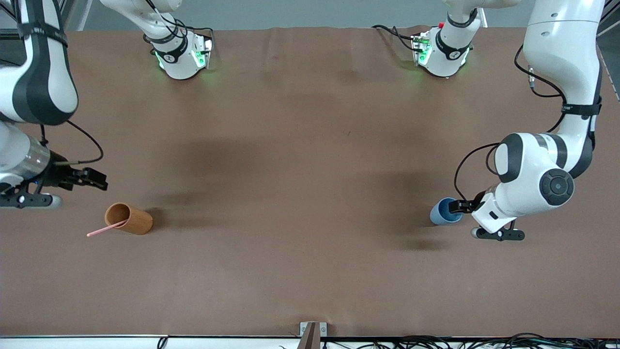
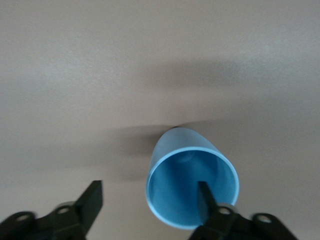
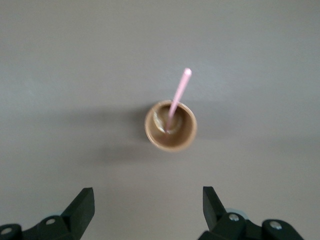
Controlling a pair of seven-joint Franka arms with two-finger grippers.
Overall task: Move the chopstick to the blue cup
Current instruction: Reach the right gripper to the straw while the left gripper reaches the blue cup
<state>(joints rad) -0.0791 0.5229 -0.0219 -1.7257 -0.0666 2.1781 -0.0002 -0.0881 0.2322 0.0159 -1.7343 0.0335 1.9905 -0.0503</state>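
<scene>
The pink chopstick stands leaning in the orange-brown cup toward the right arm's end of the table, its upper part sticking out past the rim. My right gripper hangs open over bare table beside that cup, with nothing between its fingers. The blue cup stands toward the left arm's end. My left gripper is low at its rim with its jaws apart: one finger is over the cup's mouth, the other outside the wall.
The brown table stretches bare between the two cups. Both arm bases stand at the table's edge farthest from the front camera. A small metal bracket sits at the nearest edge.
</scene>
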